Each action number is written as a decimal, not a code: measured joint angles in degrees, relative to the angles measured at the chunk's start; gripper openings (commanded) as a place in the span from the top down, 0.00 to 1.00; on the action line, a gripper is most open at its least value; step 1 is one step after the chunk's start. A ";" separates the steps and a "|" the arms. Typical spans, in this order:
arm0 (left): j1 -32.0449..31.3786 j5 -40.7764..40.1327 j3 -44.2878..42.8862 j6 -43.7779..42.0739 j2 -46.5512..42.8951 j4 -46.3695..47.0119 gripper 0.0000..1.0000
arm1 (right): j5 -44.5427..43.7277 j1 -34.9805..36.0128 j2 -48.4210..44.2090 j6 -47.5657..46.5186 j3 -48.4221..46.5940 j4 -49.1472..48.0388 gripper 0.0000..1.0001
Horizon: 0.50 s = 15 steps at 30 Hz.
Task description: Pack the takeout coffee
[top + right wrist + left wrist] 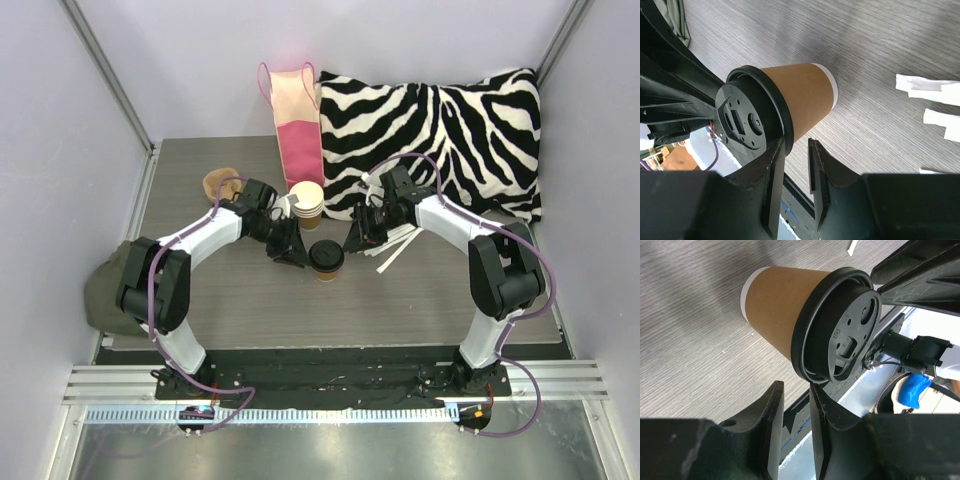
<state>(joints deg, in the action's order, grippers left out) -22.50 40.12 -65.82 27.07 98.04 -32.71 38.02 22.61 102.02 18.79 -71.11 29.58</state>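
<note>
Left gripper (796, 412): jaws a narrow slit apart, holding nothing, just left of the kraft-brown cup (326, 262). The cup stands mid-desk (250, 310), black lid (840, 325) on, near of the stacked cream cups (307, 203). Right gripper (796, 170): same narrow gap, empty, just beside the lid rim.

Judged step: cup lidded, not yet grasped. Next: widen one gripper, take the cup wall, carry it upright to the far pink paper bag (297, 120).

Kraft paper cup (780, 310) matt; lid (840, 330) blk plastic; table (690, 350) woodgrain.
</note>
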 measured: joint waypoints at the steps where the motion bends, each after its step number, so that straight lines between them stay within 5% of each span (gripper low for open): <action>1: -0.04 0.02 0.00 0.00 -0.02 0.13 0.68 | 0.09 0.07 0.02 0.07 0.00 -0.13 0.67; 15: -0.04 0.20 0.00 1.20 -0.02 1.99 0.68 | 0.83 0.44 0.02 0.66 0.00 -0.50 0.66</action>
<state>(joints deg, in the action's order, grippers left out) -22.55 40.32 -65.82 28.27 98.02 -30.72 38.85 23.05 102.04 19.44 -71.11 29.08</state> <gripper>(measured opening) 0.316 0.334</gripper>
